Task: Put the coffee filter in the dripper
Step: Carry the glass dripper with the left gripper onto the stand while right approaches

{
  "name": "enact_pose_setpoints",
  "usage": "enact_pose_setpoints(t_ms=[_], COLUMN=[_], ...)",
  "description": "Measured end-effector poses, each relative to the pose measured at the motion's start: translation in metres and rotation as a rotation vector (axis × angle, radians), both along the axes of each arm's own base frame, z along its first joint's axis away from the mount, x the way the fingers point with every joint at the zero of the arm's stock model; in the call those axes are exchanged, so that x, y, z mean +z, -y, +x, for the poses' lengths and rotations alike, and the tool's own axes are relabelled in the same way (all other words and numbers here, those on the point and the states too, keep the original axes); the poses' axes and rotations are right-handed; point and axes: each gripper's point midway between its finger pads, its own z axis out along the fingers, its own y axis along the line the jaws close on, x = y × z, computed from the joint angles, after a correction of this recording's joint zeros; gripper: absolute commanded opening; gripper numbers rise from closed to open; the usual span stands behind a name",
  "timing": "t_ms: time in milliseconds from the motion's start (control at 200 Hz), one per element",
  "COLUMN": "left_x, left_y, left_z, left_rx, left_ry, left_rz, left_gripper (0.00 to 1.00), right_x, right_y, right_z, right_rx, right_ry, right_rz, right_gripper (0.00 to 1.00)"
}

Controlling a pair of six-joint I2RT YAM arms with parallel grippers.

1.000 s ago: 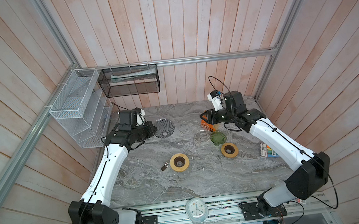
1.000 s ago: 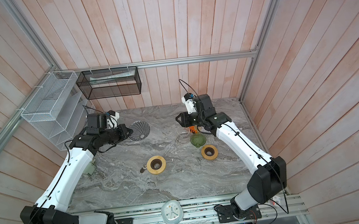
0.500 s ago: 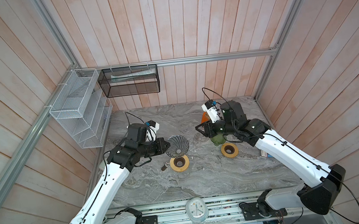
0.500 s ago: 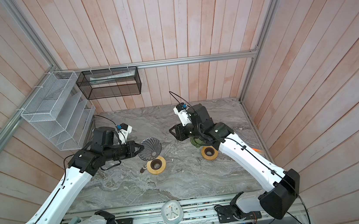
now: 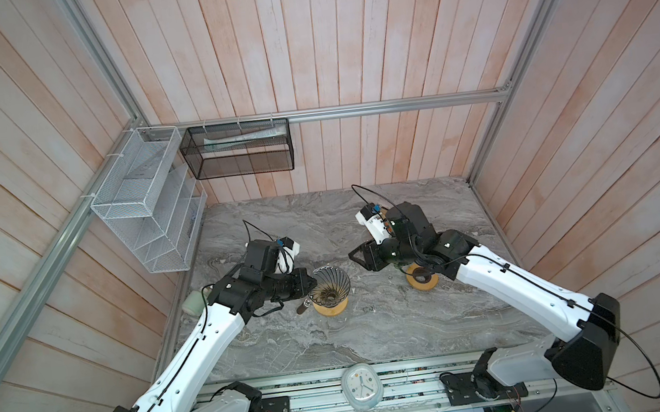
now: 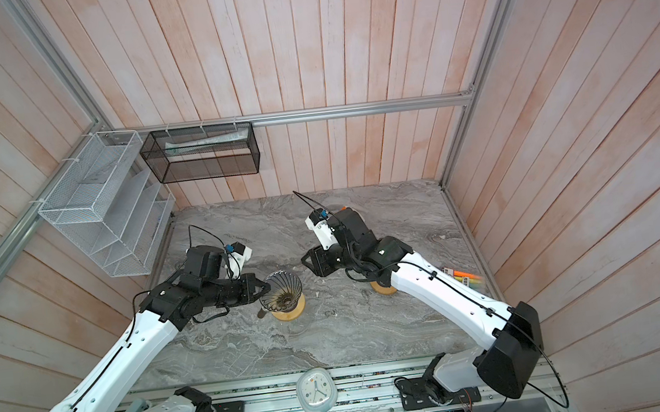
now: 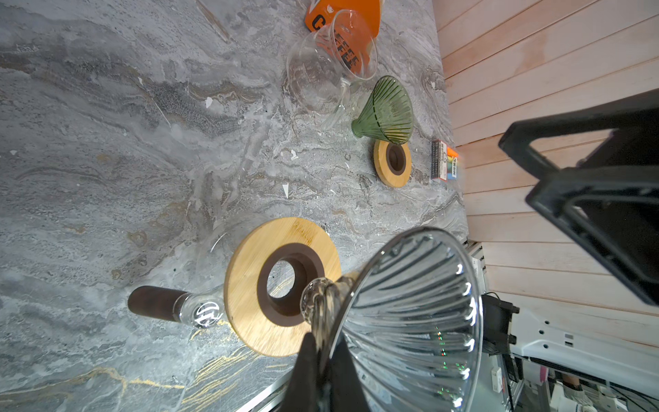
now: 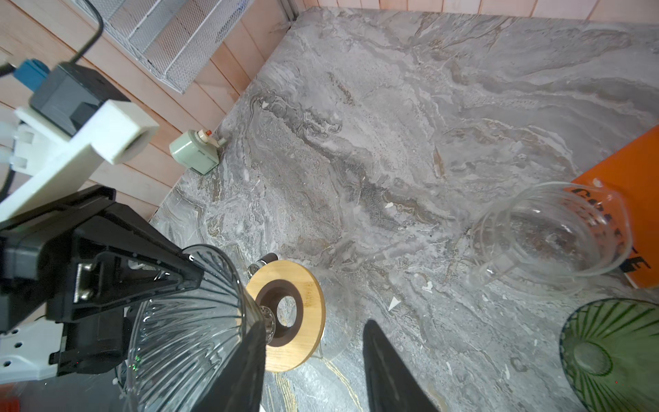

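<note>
Clear ribbed dripper (image 7: 410, 314), green dripper (image 7: 387, 107) (grey-veined tbl (image 7: 107, 125)).

Pale pink plank walls (image 5: 345, 46) on three sides — grey marbled tabletop (image 5: 374, 327), aluminium frame rail (image 5: 393, 105), soft even light

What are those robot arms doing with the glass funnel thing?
The left gripper pinches the rim of the clear glass dripper, holding it over the wooden ring on the marble table. The right gripper hangs open and empty near the green dripper. No filter is in the clear dripper yet.
</note>
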Motion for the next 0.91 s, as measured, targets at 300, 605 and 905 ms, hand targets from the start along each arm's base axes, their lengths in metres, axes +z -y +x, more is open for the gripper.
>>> enact_pose_setpoints(t_ms=[300,605,905], left_x=[-0.003,-0.015,-0.022], left_y=[0.000,-0.001,-0.002], left_z=[0.003,0.008,0.009], left_rx=[0.005,0.018,0.025], left_ry=[0.012,-0.001,-0.001], left_rz=[0.001,0.024,0.032], left_gripper=[0.00,0.00,0.00], right_x=[-0.011,-0.015,-0.013], right_y=[-0.011,-0.015,-0.016], right_z=[-0.001,-0.002,-0.001], right_rx=[0.017,0.025,0.027], right_ry=[-0.021,-0.030,-0.024], right_rz=[-0.007,-0.011,-0.001], right_gripper=[0.46,0.46,0.46])
